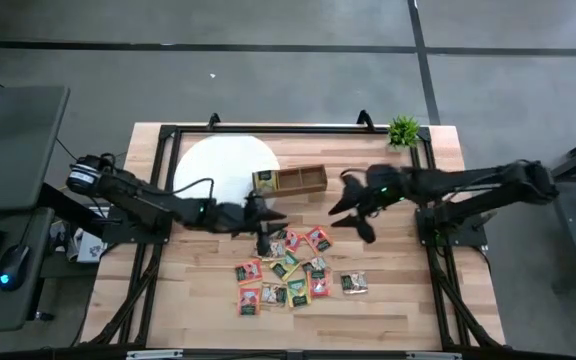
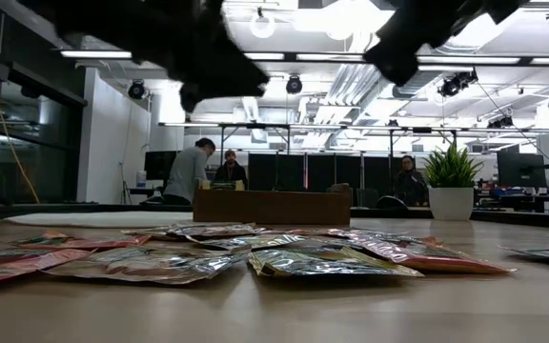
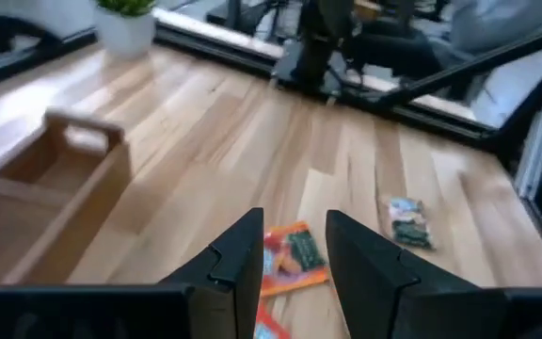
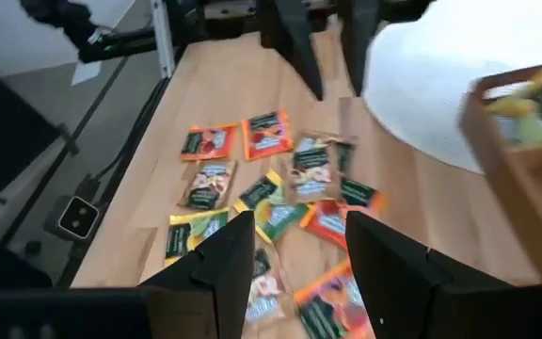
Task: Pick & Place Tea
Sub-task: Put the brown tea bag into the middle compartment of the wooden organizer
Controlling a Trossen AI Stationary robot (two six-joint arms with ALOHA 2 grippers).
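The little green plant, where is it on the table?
From above, the potted plant stands at the table's far right corner, beyond the right gripper and to the right of the wooden tray.

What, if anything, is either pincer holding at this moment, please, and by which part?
Nothing is held. The left pincer and right pincer both hang open and empty above the small flat foil tea-bag packets on the pale wooden table.

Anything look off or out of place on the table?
One green square tea packet lies alone, apart from the overlapping heap of green, yellow and red tea packets. The brown wooden three-compartment tray sits slightly askew, one end on the white round mat. No damage shows.
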